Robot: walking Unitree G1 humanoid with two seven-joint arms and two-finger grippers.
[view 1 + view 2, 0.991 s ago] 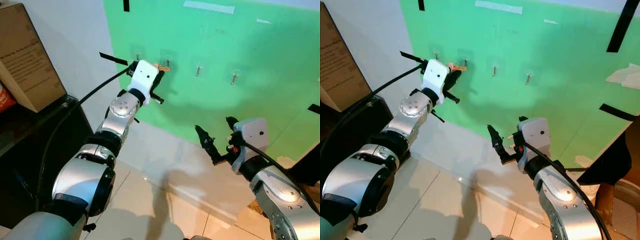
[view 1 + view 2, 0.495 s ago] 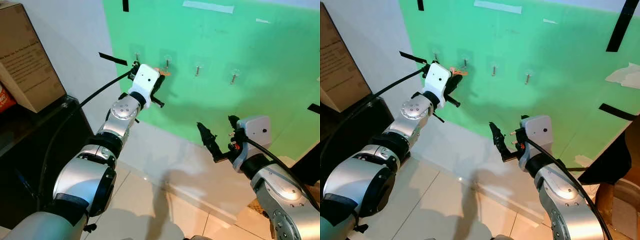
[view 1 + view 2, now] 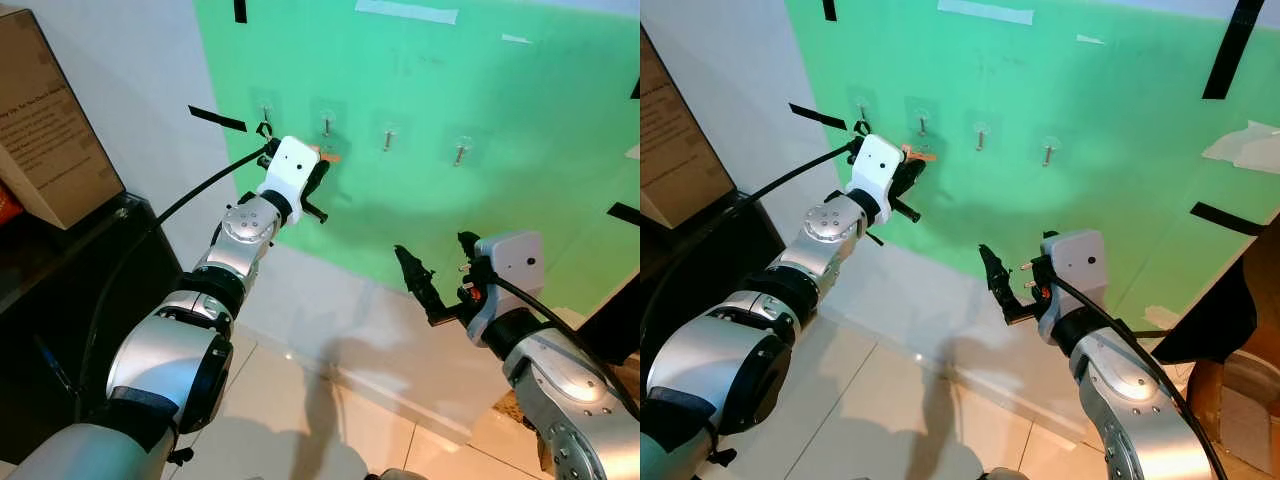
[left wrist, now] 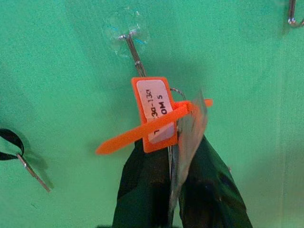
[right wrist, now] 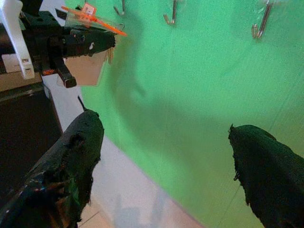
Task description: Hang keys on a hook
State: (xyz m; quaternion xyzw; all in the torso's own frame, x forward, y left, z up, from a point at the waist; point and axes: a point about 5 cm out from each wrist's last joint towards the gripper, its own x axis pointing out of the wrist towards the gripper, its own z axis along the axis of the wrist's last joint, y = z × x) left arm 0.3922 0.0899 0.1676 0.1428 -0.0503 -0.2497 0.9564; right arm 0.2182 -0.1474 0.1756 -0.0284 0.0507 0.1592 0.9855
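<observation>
The keys carry an orange tag (image 4: 154,114) with a white label, a metal ring and a clear sleeve. My left gripper (image 4: 173,156) is shut on them and holds them against the green board (image 3: 480,90). The tag (image 3: 329,155) sits just below the second hook (image 3: 326,124) from the left; the hook's wire (image 4: 135,52) runs down behind the tag's top edge. Whether the ring is over the hook cannot be told. My right gripper (image 3: 435,268) hangs open and empty, lower and to the right, away from the board, with its fingers (image 5: 76,156) spread wide.
A row of several small hooks crosses the board; the leftmost (image 3: 265,112) has a black loop on it, and two to the right (image 3: 387,138) (image 3: 459,152) are bare. A cardboard box (image 3: 45,130) stands on a dark cabinet (image 3: 70,290) at the left. Pale floor tiles (image 3: 290,400) lie below.
My left gripper has moved the tagged keys a little down and right, from beside the second hook to just under it. The right arm has barely moved. The camera shifted slightly.
</observation>
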